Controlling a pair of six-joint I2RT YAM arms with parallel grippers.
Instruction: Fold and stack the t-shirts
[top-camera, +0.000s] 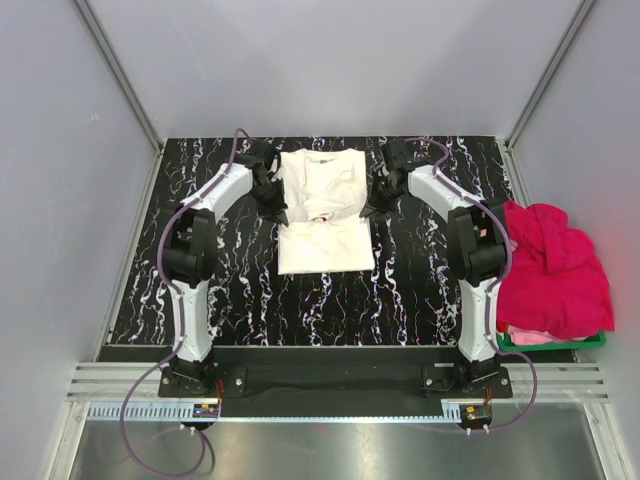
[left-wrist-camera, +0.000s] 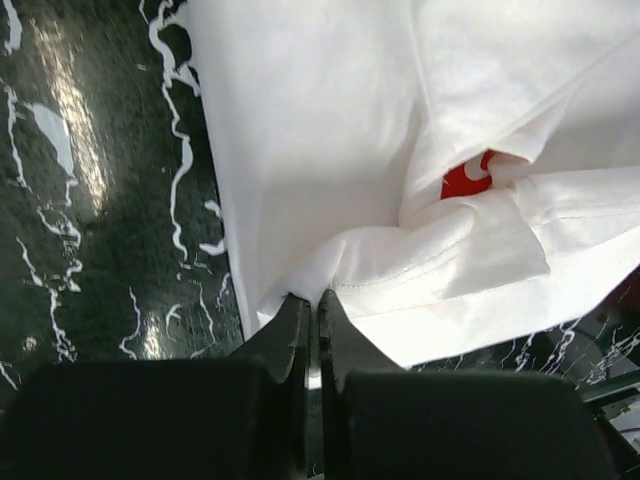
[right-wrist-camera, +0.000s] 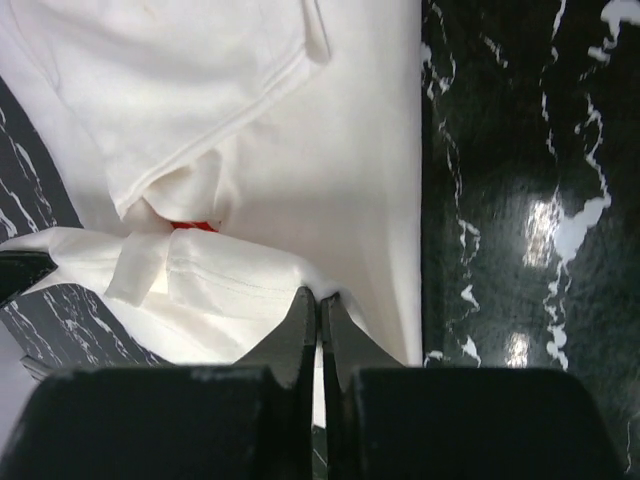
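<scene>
The white t-shirt (top-camera: 320, 210) lies part-folded in the middle of the black marbled table (top-camera: 420, 290), its lower part folded up toward the collar. A sliver of red print (left-wrist-camera: 466, 180) shows in the fold; the same red print (right-wrist-camera: 190, 225) peeks out in the right wrist view. My left gripper (top-camera: 277, 212) is shut on the white t-shirt (left-wrist-camera: 300, 130) at its left edge, cloth pinched at the fingertips (left-wrist-camera: 317, 298). My right gripper (top-camera: 368, 209) is shut on the white t-shirt (right-wrist-camera: 330, 170) at its right edge (right-wrist-camera: 322, 295). Magenta-pink t-shirts (top-camera: 553, 265) are heaped at the right.
A green basket (top-camera: 560, 342) under the pink heap stands at the table's right edge. Grey walls and metal frame posts close in the back and sides. A metal rail (top-camera: 330, 380) runs along the near edge by the arm bases.
</scene>
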